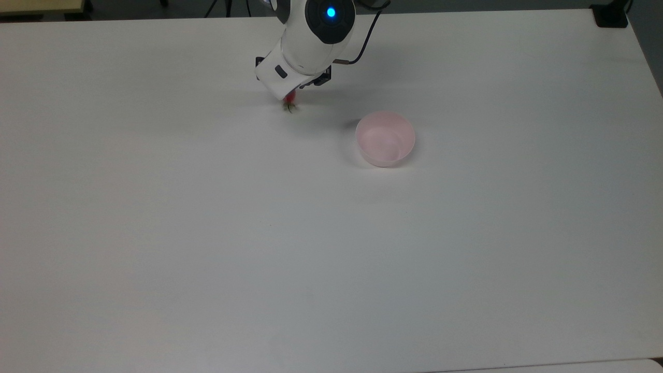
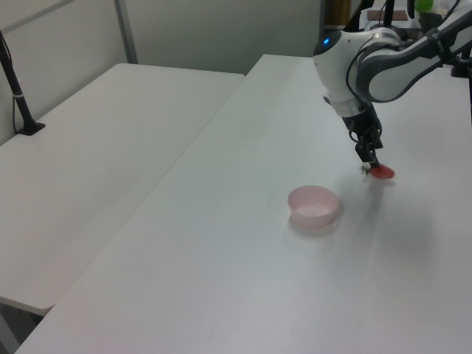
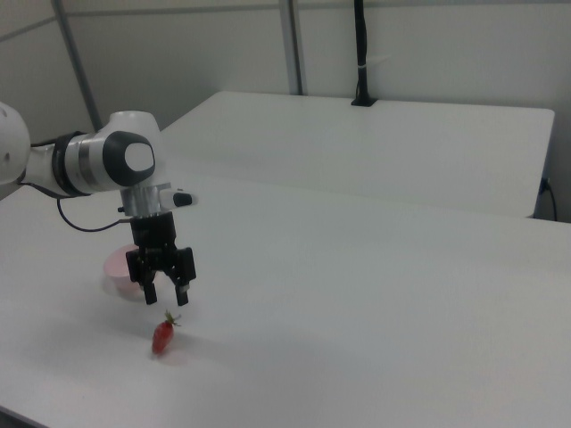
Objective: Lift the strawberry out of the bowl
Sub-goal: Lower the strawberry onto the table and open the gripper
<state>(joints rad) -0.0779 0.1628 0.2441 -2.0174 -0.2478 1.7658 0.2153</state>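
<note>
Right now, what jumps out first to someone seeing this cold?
The red strawberry lies on the white table, out of the pink bowl and apart from it. The gripper hangs open just above the strawberry, not holding it. In the top view the bowl sits empty to the right of the arm.
</note>
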